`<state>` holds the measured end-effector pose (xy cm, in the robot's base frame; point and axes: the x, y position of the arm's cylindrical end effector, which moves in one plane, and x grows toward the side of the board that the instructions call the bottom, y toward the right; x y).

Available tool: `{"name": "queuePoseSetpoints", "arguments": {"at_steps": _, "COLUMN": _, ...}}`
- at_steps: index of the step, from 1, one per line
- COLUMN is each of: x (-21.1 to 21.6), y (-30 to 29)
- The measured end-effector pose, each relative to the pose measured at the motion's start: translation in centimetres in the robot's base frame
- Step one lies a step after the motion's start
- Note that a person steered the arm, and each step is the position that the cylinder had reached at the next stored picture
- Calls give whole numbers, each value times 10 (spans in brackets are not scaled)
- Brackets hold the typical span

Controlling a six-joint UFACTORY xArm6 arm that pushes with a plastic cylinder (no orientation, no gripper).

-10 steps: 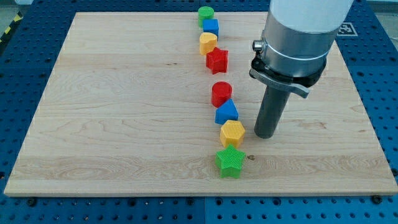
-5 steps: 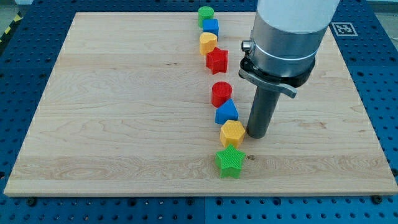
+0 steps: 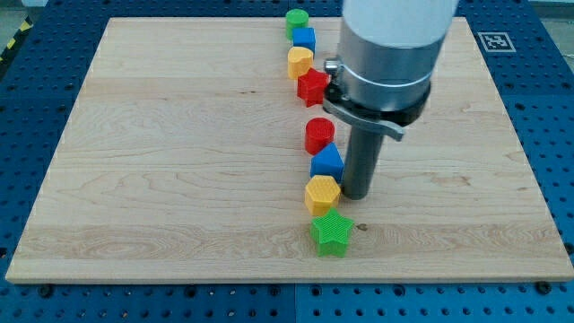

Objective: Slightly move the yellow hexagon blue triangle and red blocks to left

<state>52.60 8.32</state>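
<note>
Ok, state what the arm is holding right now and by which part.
Nothing is held. My tip only presses sideways against the right side of the yellow hexagon, beside the blue triangle.

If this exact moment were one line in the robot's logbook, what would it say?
my tip: touching yellow hexagon block, on its right | blue triangle block: beside rod | red cylinder block: untouched | green star block: below hexagon

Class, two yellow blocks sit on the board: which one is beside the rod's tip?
The yellow hexagon, touching my tip on its left; the other yellow block sits near the view's top.
</note>
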Motion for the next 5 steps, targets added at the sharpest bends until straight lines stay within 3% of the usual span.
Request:
{"name": "queuePoseSetpoints", "arguments": {"at_steps": 2, "x": -26, "y": 28}}
{"name": "queuePoseSetpoints", "arguments": {"at_steps": 5, "x": -44, "y": -1}}
